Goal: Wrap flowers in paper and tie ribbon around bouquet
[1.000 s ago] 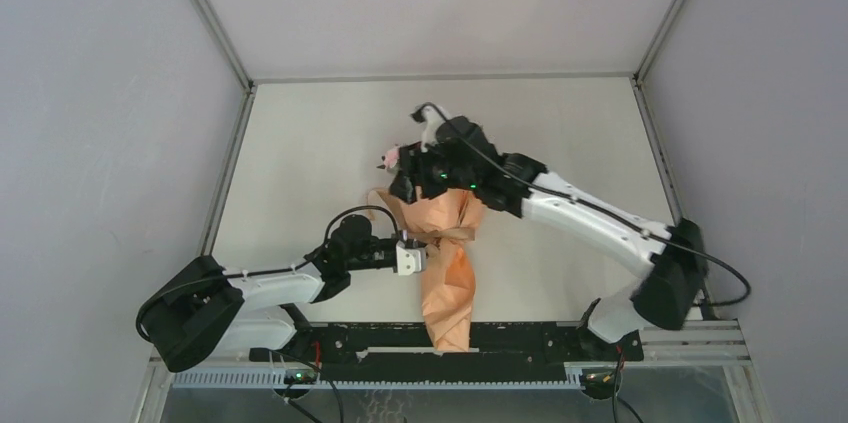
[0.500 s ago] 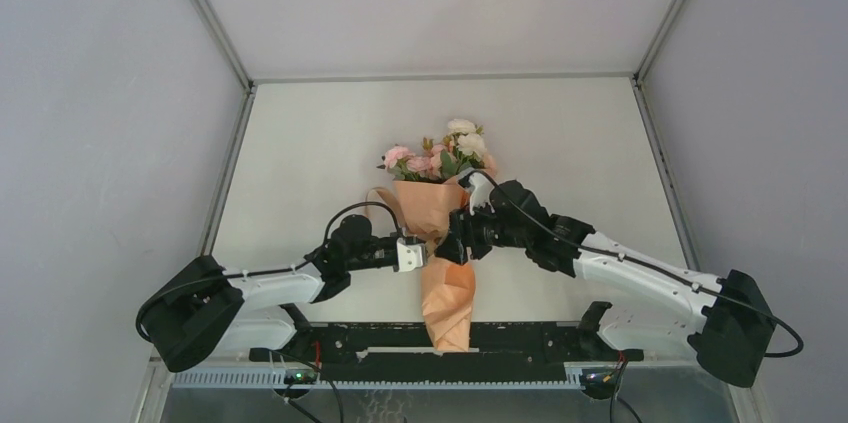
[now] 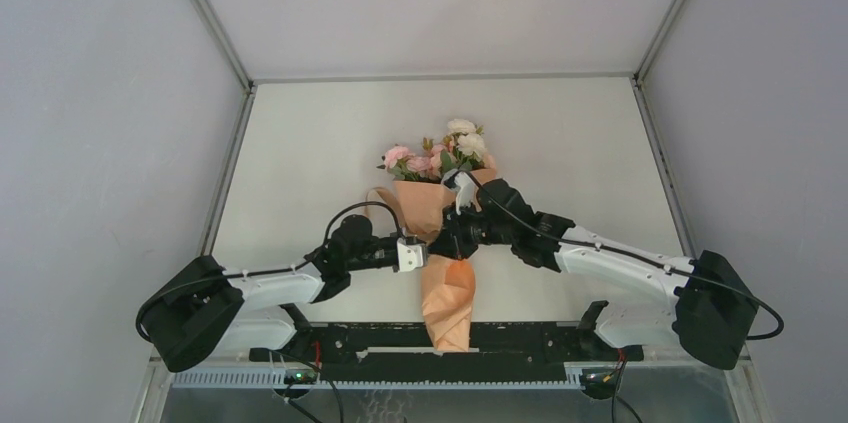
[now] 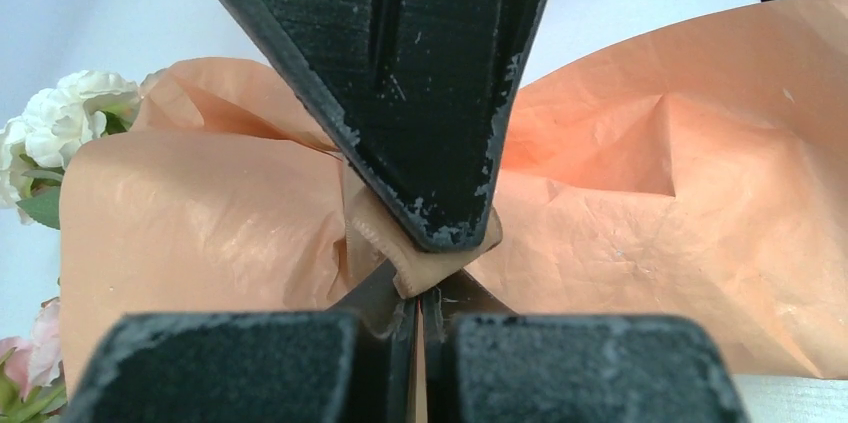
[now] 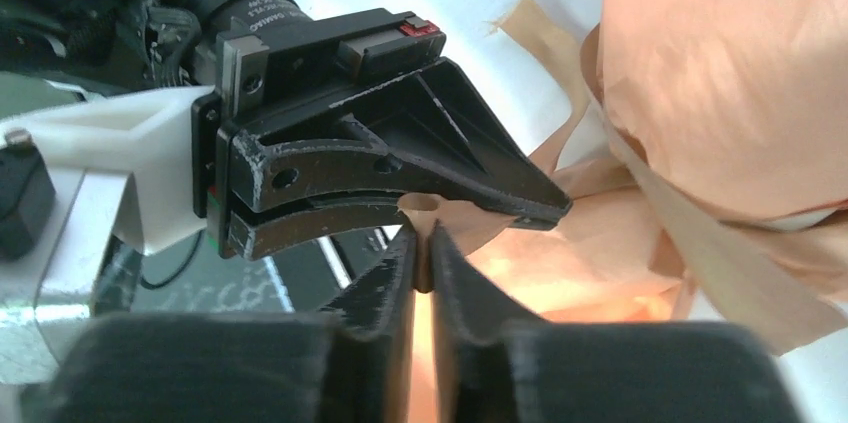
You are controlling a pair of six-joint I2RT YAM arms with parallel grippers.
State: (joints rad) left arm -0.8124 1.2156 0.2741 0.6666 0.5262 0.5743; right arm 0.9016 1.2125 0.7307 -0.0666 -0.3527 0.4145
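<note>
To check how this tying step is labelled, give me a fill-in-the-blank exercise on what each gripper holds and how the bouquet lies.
1. The left gripper is shut on the tan ___.
2. The right gripper pinches that same strip beside the bouquet, which is wrapped in orange ___.
3. The flowers point ___ from the near edge of the table.
Missing words: ribbon; paper; away.

Top camera far above the bouquet (image 3: 447, 291), looking down from beyond its stem end, my wrist cameras close at its waist from opposite sides, all sharing that waist.
</note>
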